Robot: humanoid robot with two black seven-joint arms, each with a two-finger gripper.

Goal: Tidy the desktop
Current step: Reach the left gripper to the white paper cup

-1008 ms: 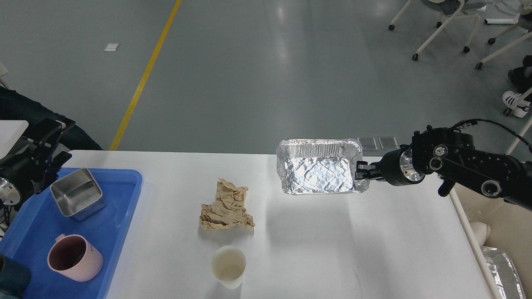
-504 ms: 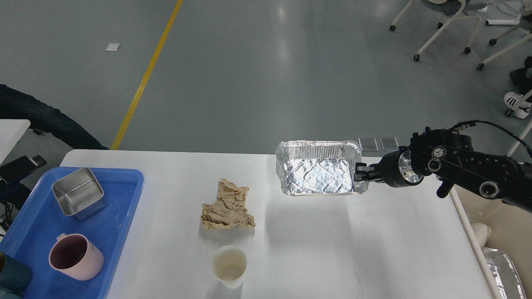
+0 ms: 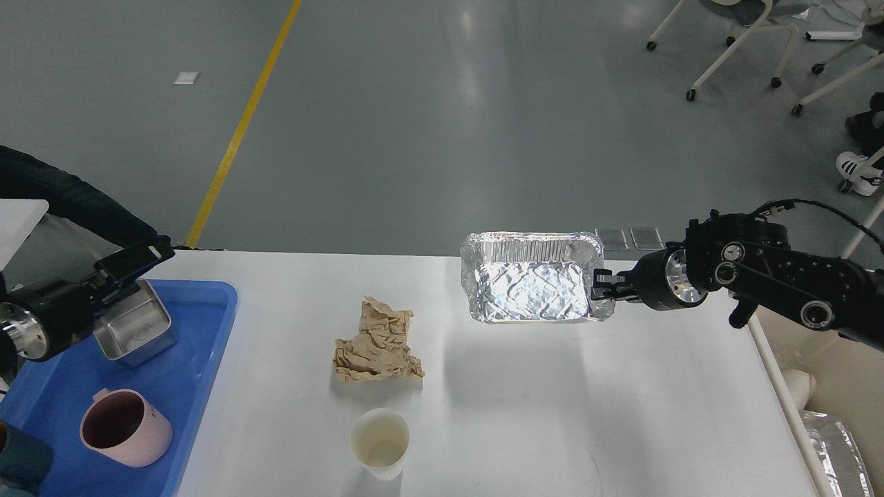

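The white desktop [image 3: 525, 414] fills the lower view. My right gripper [image 3: 599, 284] is shut on the right rim of a silver foil tray [image 3: 530, 286] and holds it tilted above the desktop's far right part. A crumpled brown paper [image 3: 376, 342] lies near the middle. A cream paper cup [image 3: 379, 442] stands upright in front of it. My left gripper [image 3: 135, 261] hovers at the far left over the blue tray [image 3: 186, 386], beside a steel square bowl [image 3: 135, 330]; I cannot tell whether its fingers are open.
A pink mug [image 3: 124, 436] stands in the blue tray. A cream bin [image 3: 829, 386] with another foil tray [image 3: 839, 452] inside stands past the desktop's right edge. Office chairs stand on the grey floor beyond.
My left arm has shifted a little and reaches over the blue tray beside the steel bowl. The foil tray in my right gripper has barely moved.
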